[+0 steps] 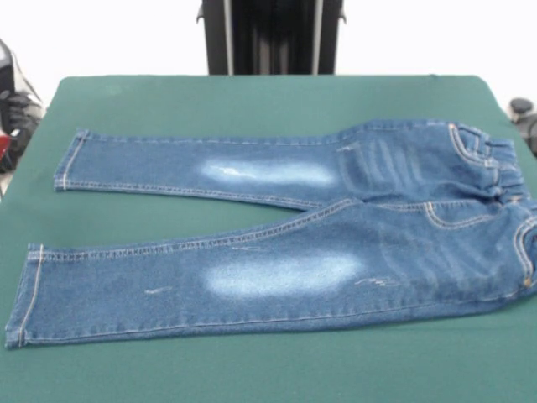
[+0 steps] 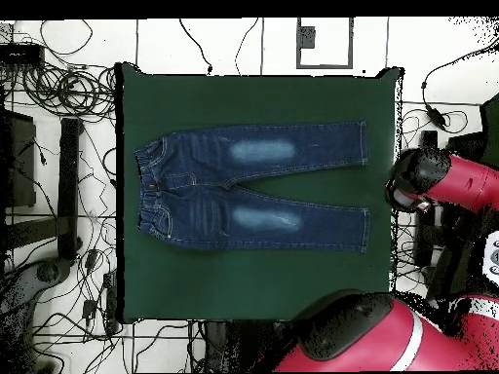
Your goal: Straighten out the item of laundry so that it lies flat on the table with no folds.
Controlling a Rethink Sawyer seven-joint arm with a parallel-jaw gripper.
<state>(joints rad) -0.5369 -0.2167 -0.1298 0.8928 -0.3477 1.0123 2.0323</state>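
The small pair of blue denim jeans with faded whitish thigh patches (image 1: 277,227) (image 2: 253,185) lies spread on the wide tabletop covered in dark green felt-like cloth (image 1: 252,96) (image 2: 253,278), both legs stretched out and slightly splayed, with the gathered elastic waistband at one end. No folds show, so the straightening looks essentially finished; at most faint creases near the hips remain. The red and black robot arm (image 2: 429,243) is drawn off beside the table; its gripper is not visible, so the state of its jaws cannot be told
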